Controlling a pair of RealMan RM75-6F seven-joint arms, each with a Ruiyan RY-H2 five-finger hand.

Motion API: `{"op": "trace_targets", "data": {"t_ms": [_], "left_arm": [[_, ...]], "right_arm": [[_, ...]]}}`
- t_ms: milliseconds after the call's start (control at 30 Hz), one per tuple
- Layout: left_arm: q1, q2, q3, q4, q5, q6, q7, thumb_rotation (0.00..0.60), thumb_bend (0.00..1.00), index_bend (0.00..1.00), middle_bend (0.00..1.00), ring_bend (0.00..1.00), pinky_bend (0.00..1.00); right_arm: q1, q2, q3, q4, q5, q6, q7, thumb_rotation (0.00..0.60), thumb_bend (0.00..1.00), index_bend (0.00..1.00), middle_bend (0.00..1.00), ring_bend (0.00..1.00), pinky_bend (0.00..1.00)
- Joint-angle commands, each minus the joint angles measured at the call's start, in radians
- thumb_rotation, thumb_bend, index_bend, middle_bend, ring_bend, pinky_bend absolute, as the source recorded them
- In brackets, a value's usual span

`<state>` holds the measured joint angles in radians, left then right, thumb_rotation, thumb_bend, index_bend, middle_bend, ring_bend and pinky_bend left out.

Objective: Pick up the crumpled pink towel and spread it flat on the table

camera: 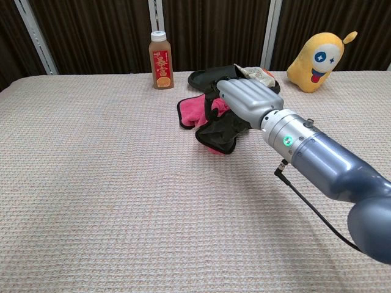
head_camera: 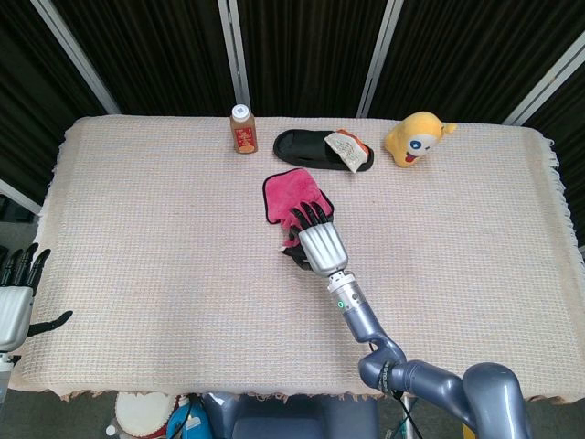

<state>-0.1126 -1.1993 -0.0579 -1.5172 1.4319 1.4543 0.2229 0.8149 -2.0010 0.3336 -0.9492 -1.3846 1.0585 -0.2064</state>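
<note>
The crumpled pink towel (head_camera: 291, 194) lies at the table's middle back, its black underside folded up at the near end (camera: 217, 137). My right hand (head_camera: 317, 242) lies over that near end, palm down, with its dark fingers (head_camera: 306, 218) spread on the pink cloth. From the chest view the right hand (camera: 247, 99) covers the towel's right side, and its thumb is hidden. The towel rests on the table, not lifted. My left hand (head_camera: 18, 291) hangs off the table's near left edge, fingers apart and holding nothing.
Behind the towel stand an orange juice bottle (head_camera: 243, 129) and a black slipper (head_camera: 306, 146) with a wrapper on it. A yellow plush toy (head_camera: 416, 137) sits at the back right. A woven beige cloth (head_camera: 164, 256) covers the table.
</note>
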Motion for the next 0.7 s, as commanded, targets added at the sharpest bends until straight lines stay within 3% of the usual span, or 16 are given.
{"op": "trace_targets", "data": {"t_ms": [33,700], "left_arm": [[0.0,-0.001,0.001,0.0,0.0,-0.001,0.002,0.6,0.0,0.0,0.0,0.0,0.0],[-0.002,-0.003,0.006,-0.005,0.011,0.0,0.002,0.6,0.0,0.0,0.0,0.0,0.0]], "right_arm": [[0.006,-0.007,-0.003,0.013,-0.003,0.009,0.018,0.6,0.31,0.53,0.22,0.12,0.1],[0.012,-0.013,-0.041,0.037,-0.013,0.035,0.042,0.6,0.5,0.63,0.23,0.12,0.11]]}}
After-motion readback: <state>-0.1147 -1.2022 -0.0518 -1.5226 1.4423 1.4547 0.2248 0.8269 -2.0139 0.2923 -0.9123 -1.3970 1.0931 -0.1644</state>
